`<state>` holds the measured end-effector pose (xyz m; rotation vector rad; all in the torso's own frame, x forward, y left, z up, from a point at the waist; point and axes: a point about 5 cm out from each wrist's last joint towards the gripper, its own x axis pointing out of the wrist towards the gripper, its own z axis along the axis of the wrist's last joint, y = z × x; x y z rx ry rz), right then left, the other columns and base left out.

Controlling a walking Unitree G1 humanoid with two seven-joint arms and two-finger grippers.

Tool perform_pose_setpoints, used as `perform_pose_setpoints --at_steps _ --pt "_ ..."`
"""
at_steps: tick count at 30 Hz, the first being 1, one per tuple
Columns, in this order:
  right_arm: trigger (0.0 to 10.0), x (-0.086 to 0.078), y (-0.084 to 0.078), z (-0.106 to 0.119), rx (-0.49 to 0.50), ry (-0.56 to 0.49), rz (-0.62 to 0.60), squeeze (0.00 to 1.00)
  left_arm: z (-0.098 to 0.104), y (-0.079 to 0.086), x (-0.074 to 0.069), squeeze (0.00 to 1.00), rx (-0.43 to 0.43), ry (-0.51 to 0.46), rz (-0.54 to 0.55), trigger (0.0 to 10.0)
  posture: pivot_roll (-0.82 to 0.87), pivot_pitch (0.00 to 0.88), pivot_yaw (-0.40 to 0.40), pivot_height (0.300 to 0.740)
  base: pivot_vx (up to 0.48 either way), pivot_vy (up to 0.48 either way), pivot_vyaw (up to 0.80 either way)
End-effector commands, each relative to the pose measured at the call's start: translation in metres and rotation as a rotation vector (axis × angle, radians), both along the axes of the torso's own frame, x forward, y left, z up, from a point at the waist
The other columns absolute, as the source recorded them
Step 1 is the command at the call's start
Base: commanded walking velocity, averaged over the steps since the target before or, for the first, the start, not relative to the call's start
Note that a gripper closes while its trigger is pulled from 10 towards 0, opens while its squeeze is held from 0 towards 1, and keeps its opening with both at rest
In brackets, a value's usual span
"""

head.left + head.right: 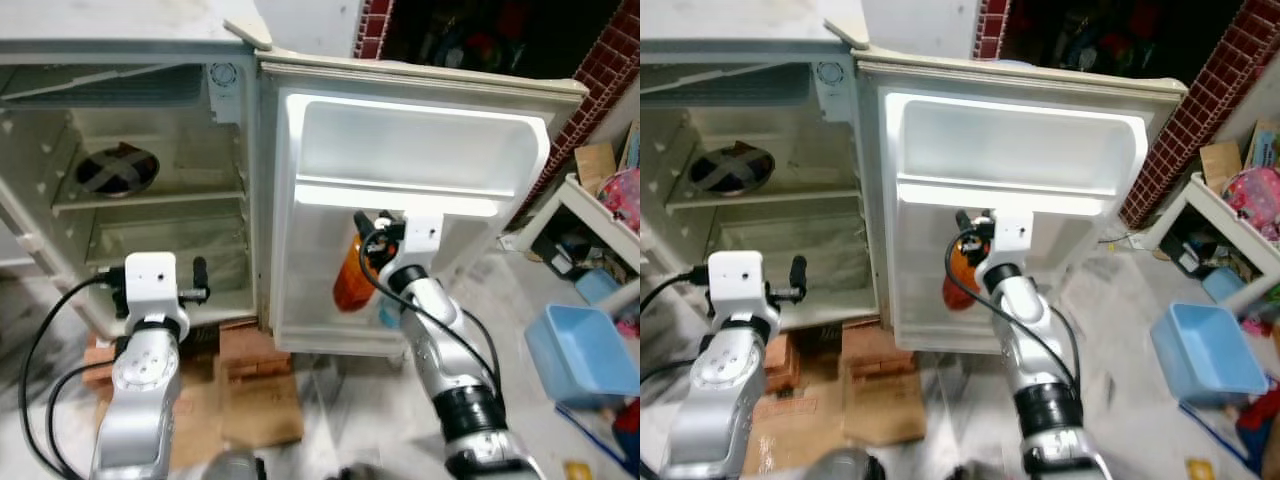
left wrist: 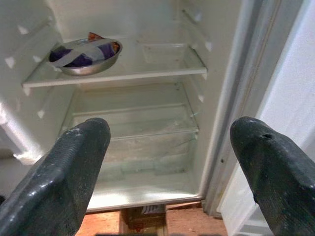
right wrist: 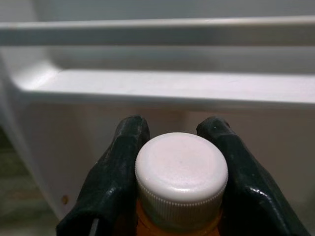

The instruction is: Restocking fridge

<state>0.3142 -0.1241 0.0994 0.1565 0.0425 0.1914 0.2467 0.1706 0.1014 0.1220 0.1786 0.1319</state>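
I see 1 orange bottle (image 1: 352,272) pinched at its white cap (image 3: 181,172) by my right hand (image 3: 179,162) — against the fridge door (image 1: 400,170); left hand (image 2: 170,162) spread before 1 foil-covered bowl (image 2: 86,55).

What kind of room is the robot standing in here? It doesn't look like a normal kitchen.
Probably a storeroom or utility corner of a home, not a fitted kitchen. The open fridge stands raised on bricks over cardboard, a brick wall is behind it, and a cluttered white shelf and a blue bin sit to the right.
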Motion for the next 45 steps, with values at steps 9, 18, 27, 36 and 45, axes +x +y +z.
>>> perform_pose_setpoints --at_steps 9,18,27,36,45 --pt "10.0 0.0051 0.009 0.0141 0.017 -0.058 0.03 0.0 0.0028 0.005 0.0017 0.0 0.026 -0.012 0.01 10.0 0.12 0.0 -0.086 0.74 0.0 0.0 0.0" --pt "10.0 0.0049 0.0104 0.0142 0.021 -0.058 0.035 0.0 0.0024 0.005 0.0023 0.0 0.03 -0.01 0.014 10.0 0.12 0.0 -0.085 0.707 0.0 0.0 0.0" --pt "10.0 0.0044 0.0111 0.0138 0.022 -0.057 0.041 0.0 0.0024 0.0014 0.0032 0.0 0.084 -0.02 0.015 10.0 0.12 0.0 -0.086 0.672 0.0 0.0 0.0" --pt "10.0 0.0045 0.0119 0.0138 0.022 -0.057 0.047 0.0 0.004 0.0059 0.0036 0.0 0.09 -0.03 0.03 10.0 0.12 0.0 -0.087 0.667 0.0 0.0 0.0" --pt "10.0 0.0039 0.0165 0.0134 0.033 -0.051 0.086 0.0 0.0059 0.0097 0.0052 0.0 0.1 -0.044 0.06 10.0 0.12 0.0 -0.088 0.667 0.0 0.0 0.0"
